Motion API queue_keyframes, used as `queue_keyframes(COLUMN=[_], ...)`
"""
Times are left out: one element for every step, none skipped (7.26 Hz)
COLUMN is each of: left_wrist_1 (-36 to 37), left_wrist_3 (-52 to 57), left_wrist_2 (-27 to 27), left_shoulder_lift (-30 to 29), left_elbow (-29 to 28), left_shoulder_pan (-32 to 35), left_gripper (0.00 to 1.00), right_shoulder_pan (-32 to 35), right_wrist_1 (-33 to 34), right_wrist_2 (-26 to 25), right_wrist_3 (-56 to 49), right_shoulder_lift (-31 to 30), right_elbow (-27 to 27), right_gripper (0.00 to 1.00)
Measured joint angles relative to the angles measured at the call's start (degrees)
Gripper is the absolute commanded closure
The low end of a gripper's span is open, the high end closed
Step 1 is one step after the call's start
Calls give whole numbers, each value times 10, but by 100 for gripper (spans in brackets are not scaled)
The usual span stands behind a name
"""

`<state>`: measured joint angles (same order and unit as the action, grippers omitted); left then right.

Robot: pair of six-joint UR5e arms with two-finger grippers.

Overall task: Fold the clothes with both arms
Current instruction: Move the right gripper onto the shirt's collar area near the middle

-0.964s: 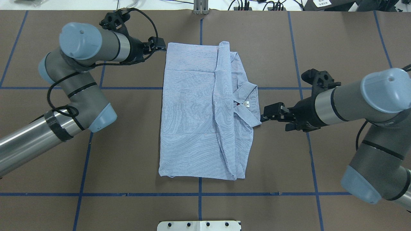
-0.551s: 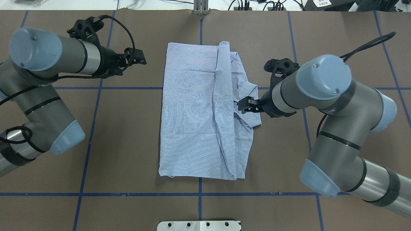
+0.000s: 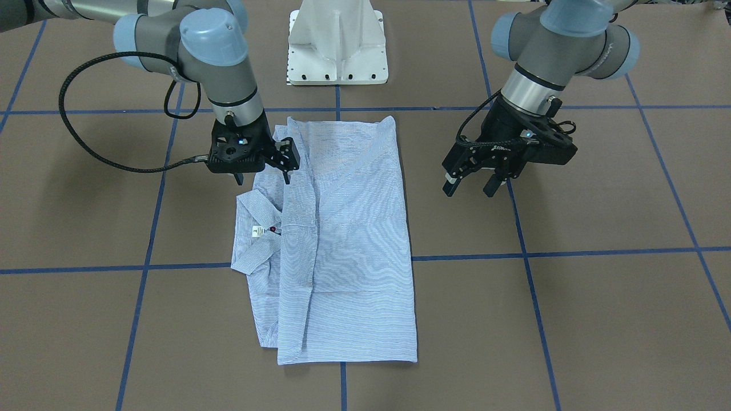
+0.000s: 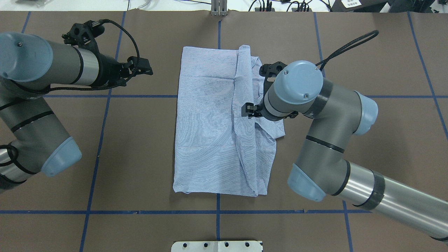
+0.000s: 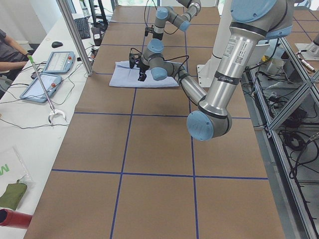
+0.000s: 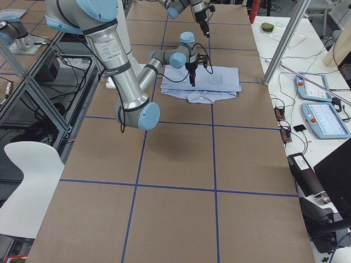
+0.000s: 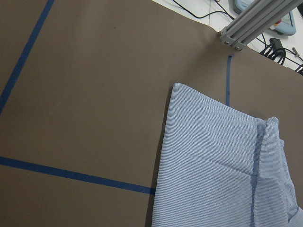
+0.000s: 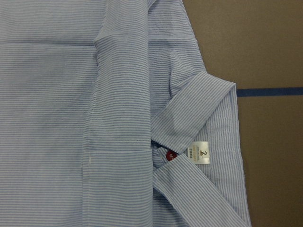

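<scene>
Here, a half-folded striped shirt [image 4: 210, 140] lies flat on the tabletop [image 4: 140, 157]. The right pincer [image 3: 262, 174] hovers spread over its collar side. The left pincer [image 3: 469, 187], also spread, hangs apart from it. Likely between folds: next, the right one must descend and pinch an edge.

the left arm [image 4: 52, 66] is bent back at the elbow, with its forearm lying nearly level across the overhead view's upper left. its wrist carries the left gripper [image 3: 469, 189] tilted forward and down, the two fingers spread well apart. the right arm [image 4: 325, 147] comes in from the lower right of that view and folds sharply at the elbow, its wrist turned so that the right gripper [image 3: 263, 177] points almost straight down, with the jaws standing wide and one finger out to the side of the wrist.
</scene>
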<state>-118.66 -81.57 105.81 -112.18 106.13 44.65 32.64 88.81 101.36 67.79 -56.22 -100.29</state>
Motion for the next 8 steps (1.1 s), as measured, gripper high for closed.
queue_keyframes(left_wrist_1=[0,0,0,0,0,0,0,0], left_wrist_3=[0,-1,-1,-1,-2,-2,-3,-6], left_wrist_2=[0,0,0,0,0,0,0,1], left_shoulder_lift=[2,4,5,5,5,6,6,5], left_elbow=[1,2,2,1,1,0,0,0], left_shoulder_pan=[0,0,0,0,0,0,-1,-2], left_gripper=[0,0,0,0,0,0,0,0], right_shoulder_pan=[-9,-14,-16,-18,-20,-22,-26,-30], right_wrist_1=[2,4,5,5,7,13,21,25], right_wrist_2=[-23,-34,-39,-41,-44,-47,-52,-58], right_wrist_3=[-23,-47,-67,-77,-81,-82,-83,-84], right_shoulder_lift=[23,41,55,72,94,111,119,122], right_elbow=[37,67,90,113,142,164,176,186], right_gripper=[0,0,0,0,0,0,0,0])
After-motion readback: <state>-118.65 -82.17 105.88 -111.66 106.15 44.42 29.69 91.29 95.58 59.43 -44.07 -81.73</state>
